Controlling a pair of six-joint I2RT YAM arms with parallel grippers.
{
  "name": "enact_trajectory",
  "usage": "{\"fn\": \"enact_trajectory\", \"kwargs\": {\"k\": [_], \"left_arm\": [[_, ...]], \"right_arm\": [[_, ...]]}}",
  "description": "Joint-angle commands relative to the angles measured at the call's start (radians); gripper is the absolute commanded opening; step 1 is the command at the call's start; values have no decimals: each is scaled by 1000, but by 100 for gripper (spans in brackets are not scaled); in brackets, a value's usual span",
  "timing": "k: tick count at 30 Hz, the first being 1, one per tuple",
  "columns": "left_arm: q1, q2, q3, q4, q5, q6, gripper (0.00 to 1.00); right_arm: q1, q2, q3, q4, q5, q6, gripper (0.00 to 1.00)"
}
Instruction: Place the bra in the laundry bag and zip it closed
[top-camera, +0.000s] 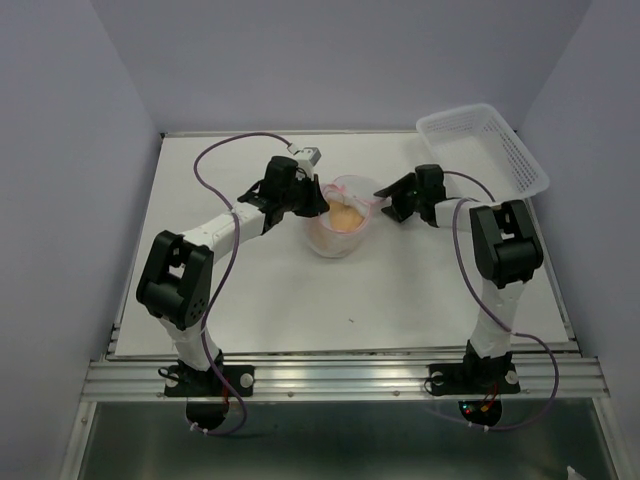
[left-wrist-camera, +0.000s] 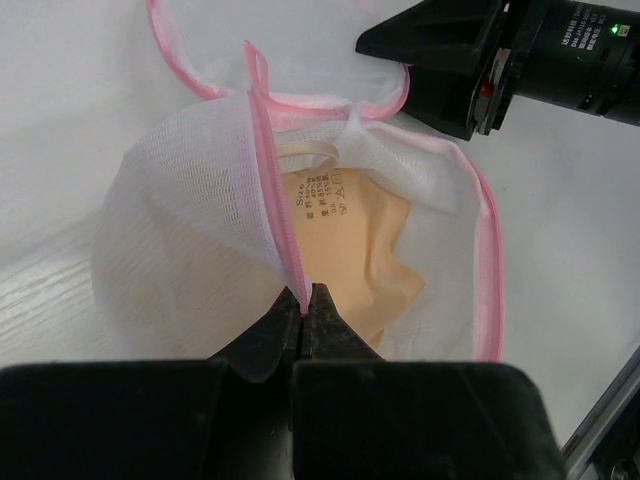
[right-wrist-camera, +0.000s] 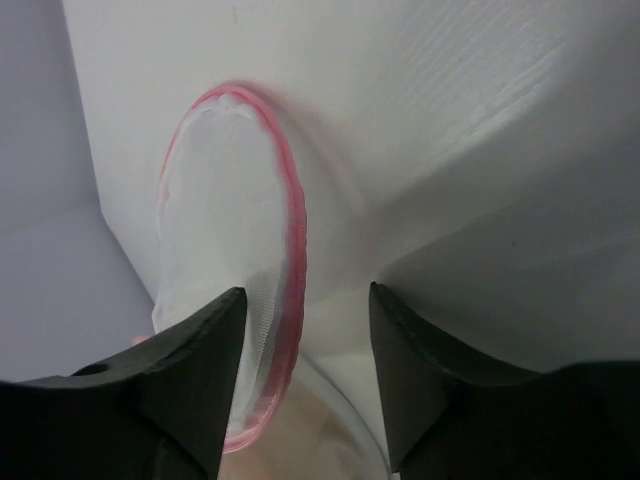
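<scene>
Laundry bag (left-wrist-camera: 180, 250), likely light limp mesh, pinched at its pink rim (left-wrist-camera: 272, 190) by closed left tool (left-wrist-camera: 305, 318); right tool (right-wrist-camera: 305, 295) agape, empty, at its lid (right-wrist-camera: 220, 220).

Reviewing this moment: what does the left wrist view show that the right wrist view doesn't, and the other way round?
Only left wrist: the peach bra sitting inside the laundry bag, and the left end effector pinched shut on the bag's pink trim. Only right wrist: that the right end effector is open, its fingers either side of the pink rim of the lid. Both: white mesh, pink zipper trim and the white table.
</scene>
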Motion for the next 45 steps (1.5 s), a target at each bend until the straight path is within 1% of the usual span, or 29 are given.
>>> {"fn": "enact_trajectory", "kwargs": {"k": [1,2,4,5,6,8,9,13,14,16,17,18,21,22,23,25,26,27,29,30,32,38,39,40,42,43,45], "left_arm": [[1,-34,-10,35,22,20,0],[1,-34,-11,35,24,21,0],[-1,-37,-13,36,22,20,0],[-1,-37,-14,35,24,21,0],[-1,-37,-13,36,24,21,0],[-1,-36,-11,35,29,18,0],[-1,-36,-11,35,29,15,0],[-1,-40,-5,30,35,4,0],[-1,-39,-4,27,36,3,0],[-1,-36,10,20,33,-3,0],[-1,-34,13,18,38,-9,0],[-1,-34,16,16,42,-11,0],[-1,-26,35,9,39,-25,0],[-1,-22,47,-2,38,-26,0],[-2,-22,52,-4,36,-31,0],[-1,-17,64,-11,33,-35,0],[-2,-14,69,-16,33,-39,0],[-1,-10,75,-22,26,-43,0],[-2,6,99,-42,15,-48,0],[-2,9,104,-65,3,-49,0],[-1,10,101,-76,-10,-58,0],[2,1,66,-92,-59,-94,0],[4,1,59,-92,-63,-101,0],[4,3,50,-92,-67,-109,0],[7,4,38,-120,-62,-126,0],[8,3,27,-119,-57,-134,0],[8,3,21,-117,-45,-153,0]], "right_arm": [[-8,22,43,63,8,2,51],[-8,19,44,63,21,-16,42],[-8,9,44,64,63,-36,33],[-8,5,44,69,76,-68,24],[-8,-6,41,81,85,-85,18],[-8,-20,34,144,82,-151,13],[-8,-34,31,187,78,-176,6],[12,-101,12,260,81,-327,3],[12,-119,3,265,91,-398,3],[22,-179,-12,291,114,-487,3],[32,-199,-37,304,119,-566,4],[32,-219,-48,319,114,-605,4],[32,-293,-100,386,66,-749,4],[43,-328,-114,418,26,-826,4],[54,-328,-126,435,-3,-870,4],[74,-376,-149,436,-39,-956,5],[93,-389,-153,428,-59,-1054,5],[106,-417,-160,419,-70,-1094,6],[130,-439,-184,408,-77,-1179,7],[162,-451,-193,402,-76,-1279,7],[192,-486,-232,403,-64,-1380,8],[235,-580,-348,521,10,-1414,8],[247,-587,-360,532,39,-1417,8],[259,-594,-373,578,120,-1415,8],[259,-613,-396,619,172,-1409,8],[259,-620,-419,667,214,-1402,8],[269,-644,-449,724,226,-1392,8]]}}
